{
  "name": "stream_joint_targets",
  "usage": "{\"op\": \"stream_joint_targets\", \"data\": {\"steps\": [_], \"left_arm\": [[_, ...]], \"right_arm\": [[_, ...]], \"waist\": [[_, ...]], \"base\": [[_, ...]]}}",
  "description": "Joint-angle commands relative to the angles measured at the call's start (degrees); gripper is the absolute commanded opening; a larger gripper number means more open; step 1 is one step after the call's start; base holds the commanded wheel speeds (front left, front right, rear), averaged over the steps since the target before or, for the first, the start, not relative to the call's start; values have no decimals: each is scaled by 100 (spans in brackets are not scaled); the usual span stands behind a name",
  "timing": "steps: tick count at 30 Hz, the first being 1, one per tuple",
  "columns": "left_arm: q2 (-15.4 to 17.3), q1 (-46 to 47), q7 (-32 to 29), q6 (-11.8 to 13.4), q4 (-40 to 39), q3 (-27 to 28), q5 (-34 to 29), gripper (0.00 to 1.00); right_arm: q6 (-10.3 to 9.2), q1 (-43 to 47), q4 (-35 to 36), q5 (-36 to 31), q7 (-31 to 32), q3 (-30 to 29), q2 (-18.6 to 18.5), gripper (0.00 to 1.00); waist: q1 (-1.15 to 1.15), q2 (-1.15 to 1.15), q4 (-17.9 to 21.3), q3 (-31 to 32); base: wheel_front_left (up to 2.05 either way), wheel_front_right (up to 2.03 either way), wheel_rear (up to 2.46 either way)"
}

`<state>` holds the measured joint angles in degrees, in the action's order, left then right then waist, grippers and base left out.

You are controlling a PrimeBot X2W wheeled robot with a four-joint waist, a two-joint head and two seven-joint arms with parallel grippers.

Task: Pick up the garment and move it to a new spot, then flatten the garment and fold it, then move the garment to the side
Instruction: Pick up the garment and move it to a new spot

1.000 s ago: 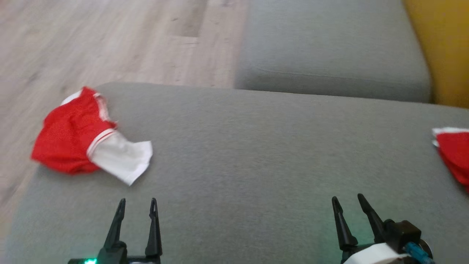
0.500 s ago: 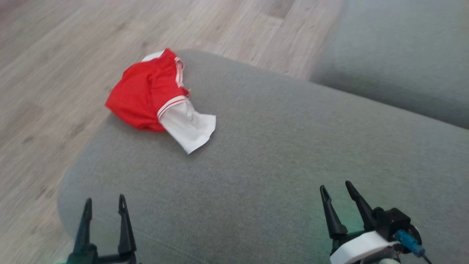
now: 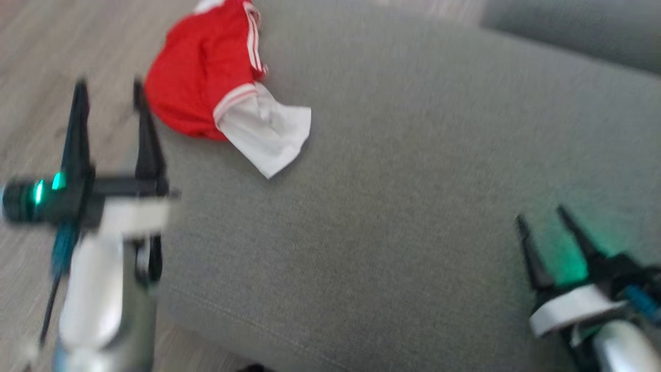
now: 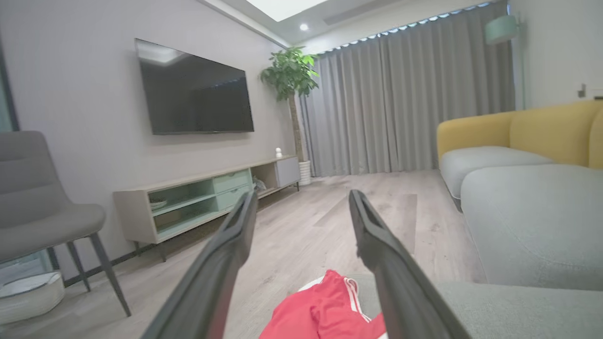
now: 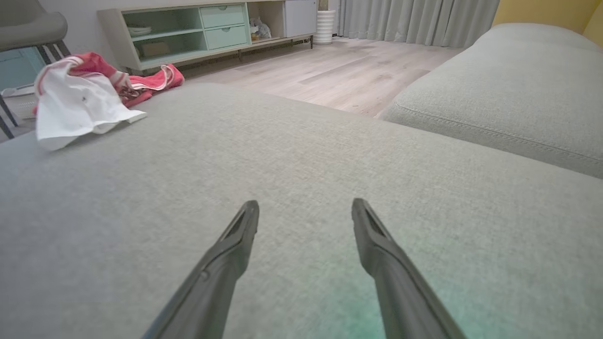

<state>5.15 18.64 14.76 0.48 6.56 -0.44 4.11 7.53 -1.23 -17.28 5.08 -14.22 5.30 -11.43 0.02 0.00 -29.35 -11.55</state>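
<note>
Head view, garment [image 3: 206, 77]: crumpled red cloth with a white part, lying at the far left corner of the grey cushion [image 3: 413, 181], close to the edge above the wooden floor [image 3: 46, 46].
Head view, left gripper [image 3: 108, 88]: raised over the cushion's left edge, blurred, fingers spread and holding nothing; its tips sit just to the left of the red cloth.
Head view, right gripper [image 3: 541, 216]: low at the right over bare cushion, fingers spread and empty, well apart from the garment.
Head view, second cushion [image 3: 568, 26]: at the top right corner.
Left wrist view, fingers: wide apart and nothing between them.
Left wrist view, garment: red folds at the bottom edge, seen below the gap between the two fingers and not touched.
Left wrist view, room: television [image 4: 195, 92] on the wall, low cabinet [image 4: 207, 193], plant [image 4: 287, 75], grey curtain [image 4: 405, 94], chair [image 4: 37, 207].
Right wrist view, fingers: spread over bare cushion.
Right wrist view, garment: upper left, white part nearest, far from the fingertips.
</note>
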Motion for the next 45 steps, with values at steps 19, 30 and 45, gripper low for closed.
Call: {"op": "stream_joint_targets", "data": {"steps": [19,30,45], "left_arm": [[414,3950,-2189,-412,5574,-439,100,100],[620,4543,-803,-525,5791,-489,182,0],[520,5600,-561,-793,4180,-1424,540,0]], "right_arm": [[-4,-673,405,-157,-78,0,-764,100],[-4,-700,322,-118,-78,193,-533,100],[-4,-451,247,115,-78,530,566,100]], "waist": [[-2,0,551,-1611],[-2,0,748,-1091],[-2,0,2563,541]], "base": [[0,0,0],[0,0,0],[0,0,0]]}}
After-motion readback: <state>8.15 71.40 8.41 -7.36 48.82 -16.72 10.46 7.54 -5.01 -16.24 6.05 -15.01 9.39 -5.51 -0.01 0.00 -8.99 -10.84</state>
